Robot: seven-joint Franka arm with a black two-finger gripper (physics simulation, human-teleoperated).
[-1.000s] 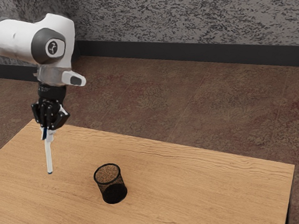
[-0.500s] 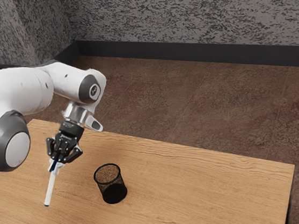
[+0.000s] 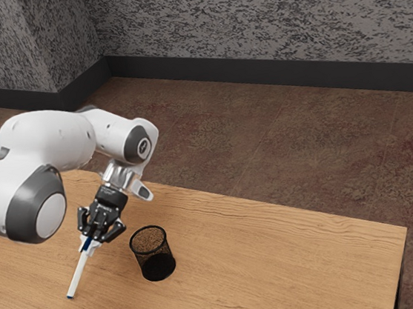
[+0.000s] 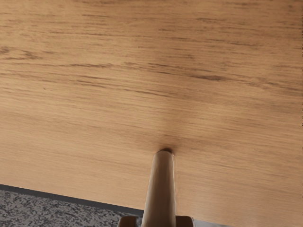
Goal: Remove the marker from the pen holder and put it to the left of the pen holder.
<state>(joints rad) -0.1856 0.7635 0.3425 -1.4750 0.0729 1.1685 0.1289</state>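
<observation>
Probably the letting-go is the risky part: a slanted marker [image 3: 77, 275], out of its pen holder [image 3: 159, 266].

From the exterior view's left, the marker leans with its lower end near the table [image 3: 279, 265]; whether it touches, I cannot tell. Pressing down from this slant could skid that end or twist the marker in its grip. Next comes the gripper [image 3: 91, 240], its fingers [image 4: 184, 221] closed to the marker's width and pinching it from both sides near its upper end. Opening them at this tilt would likely let it topple and, being round, roll. Farther right, the pen holder stands upright, near but apart; a careless swing of the wrist that way might knock it. Laying the marker flatter before release seems safer.
</observation>
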